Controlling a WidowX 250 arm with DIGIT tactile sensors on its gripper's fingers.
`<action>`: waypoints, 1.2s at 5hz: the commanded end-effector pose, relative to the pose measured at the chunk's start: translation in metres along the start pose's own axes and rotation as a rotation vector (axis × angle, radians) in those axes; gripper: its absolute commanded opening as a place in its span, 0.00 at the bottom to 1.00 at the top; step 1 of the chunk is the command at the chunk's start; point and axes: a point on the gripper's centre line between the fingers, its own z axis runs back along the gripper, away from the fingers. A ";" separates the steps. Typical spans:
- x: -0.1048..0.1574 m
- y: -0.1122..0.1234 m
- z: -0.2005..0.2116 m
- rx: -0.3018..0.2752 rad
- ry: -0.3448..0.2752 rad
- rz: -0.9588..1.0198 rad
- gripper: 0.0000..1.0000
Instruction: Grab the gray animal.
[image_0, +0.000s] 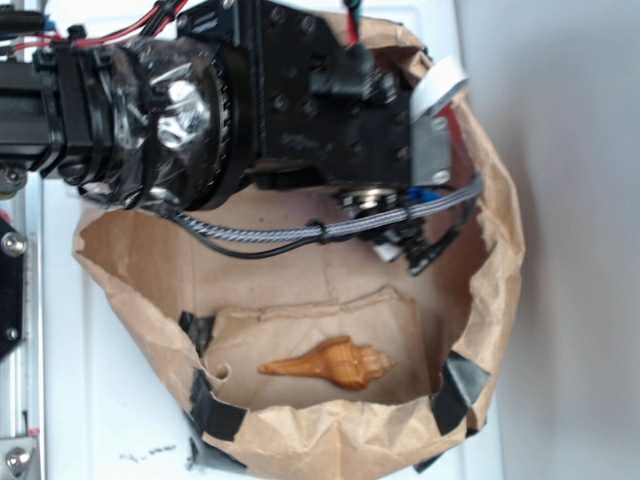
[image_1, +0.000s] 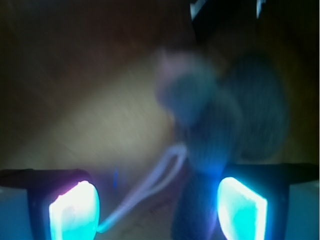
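In the wrist view the gray animal (image_1: 220, 115) shows blurred, a soft plush with a big flat ear on its right side. Its white string loop (image_1: 160, 175) trails down to the left pad. My gripper (image_1: 157, 210) is open, the two glowing pads wide apart. The toy's lower part reaches down between them, close to the right pad (image_1: 242, 210). In the exterior view the arm and gripper (image_0: 410, 250) hang low inside the brown paper bag (image_0: 500, 240) and hide the animal.
A glossy orange-brown seashell (image_0: 330, 365) lies on the bag's floor near the front wall. The bag's crumpled walls ring the gripper, patched with black tape (image_0: 215, 410) at the front corners. A braided cable (image_0: 300, 235) runs under the arm.
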 end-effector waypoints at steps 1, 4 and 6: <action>0.020 -0.009 0.006 -0.024 -0.110 0.076 1.00; 0.040 -0.019 -0.007 0.010 -0.087 0.114 0.00; 0.027 -0.019 0.004 -0.032 -0.124 0.027 0.00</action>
